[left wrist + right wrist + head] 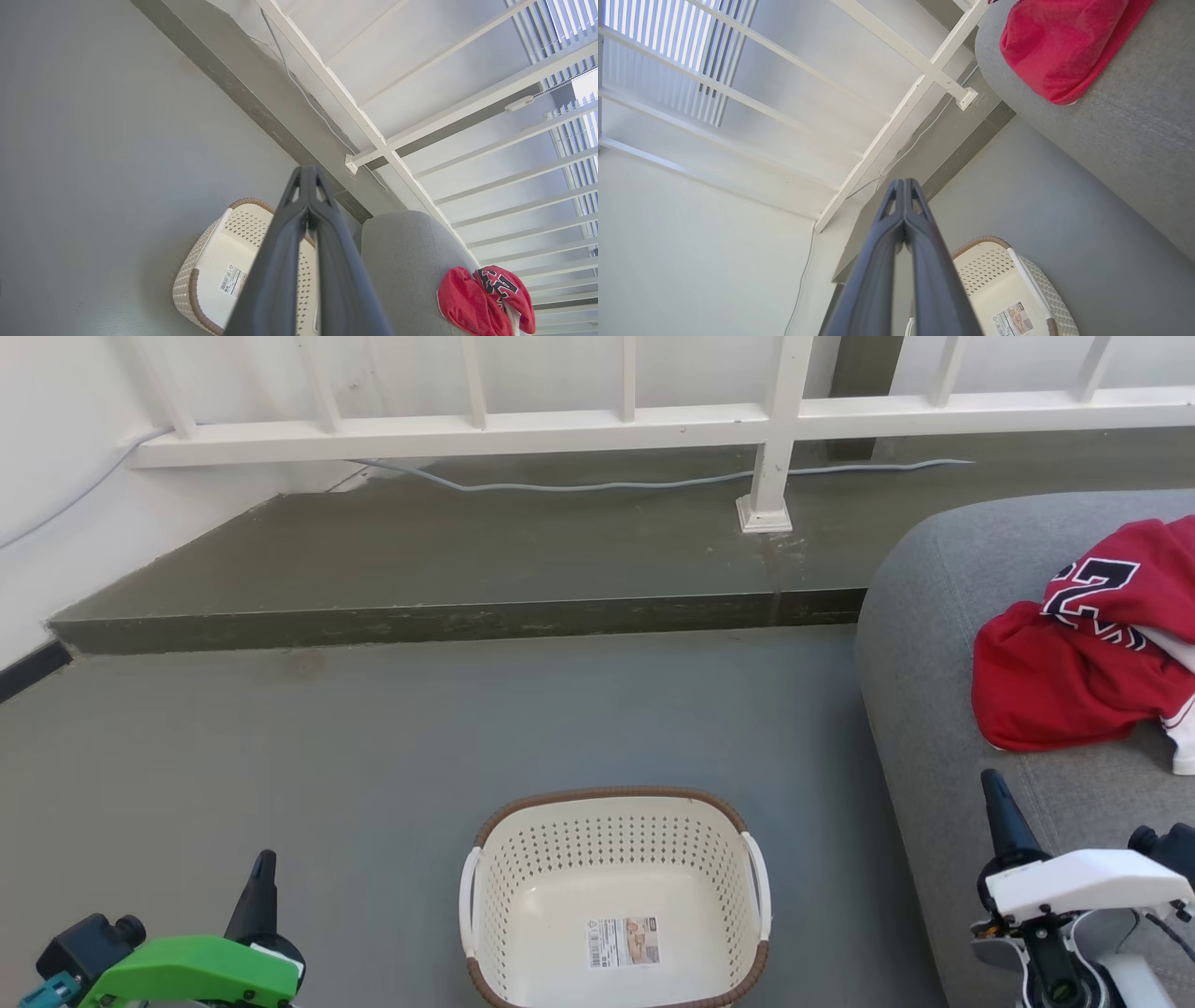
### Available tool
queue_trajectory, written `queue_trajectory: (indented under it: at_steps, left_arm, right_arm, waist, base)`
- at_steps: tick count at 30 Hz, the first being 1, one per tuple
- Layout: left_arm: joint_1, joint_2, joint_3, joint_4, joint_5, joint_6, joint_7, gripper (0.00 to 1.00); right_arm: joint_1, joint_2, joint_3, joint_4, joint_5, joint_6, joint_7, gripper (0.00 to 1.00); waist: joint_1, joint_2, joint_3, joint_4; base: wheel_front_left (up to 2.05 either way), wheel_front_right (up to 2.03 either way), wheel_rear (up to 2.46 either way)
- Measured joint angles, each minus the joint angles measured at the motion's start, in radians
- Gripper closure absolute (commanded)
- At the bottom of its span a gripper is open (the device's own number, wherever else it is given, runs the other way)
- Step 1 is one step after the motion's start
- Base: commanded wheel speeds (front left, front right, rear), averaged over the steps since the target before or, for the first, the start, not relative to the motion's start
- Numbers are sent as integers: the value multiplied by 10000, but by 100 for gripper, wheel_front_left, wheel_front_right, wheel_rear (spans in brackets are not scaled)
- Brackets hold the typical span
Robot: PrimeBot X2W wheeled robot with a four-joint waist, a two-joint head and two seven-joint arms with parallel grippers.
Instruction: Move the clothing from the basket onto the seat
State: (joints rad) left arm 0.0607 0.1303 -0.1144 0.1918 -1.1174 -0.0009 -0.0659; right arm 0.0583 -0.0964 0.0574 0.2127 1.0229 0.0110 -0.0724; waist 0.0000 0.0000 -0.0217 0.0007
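Our right tool (991, 782) and left tool (266, 861) both have their fingers pressed together, gripping nothing. The clothing (1074, 663) lies ahead and slightly right of the right tool, the nearer one. It is a soft crumpled red heap on the grey woven seat (934, 644). The basket (607, 795), perforated cream plastic with a braided rim, stands between the tools and holds just a sticker (623, 942). We judge the transfer not yet done.
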Motion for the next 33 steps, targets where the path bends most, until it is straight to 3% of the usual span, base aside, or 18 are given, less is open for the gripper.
queue_trajectory:
  at_steps: [33]
  left_arm:
    - [-696, -499, 1143, 568, -3632, -805, 1070, 100]
  right_arm:
    - [-783, 199, -1058, 422, 4318, 759, 1020, 100]
  waist:
    - [0, 0, 177, -5]
  base:
    - [0, 0, 0]
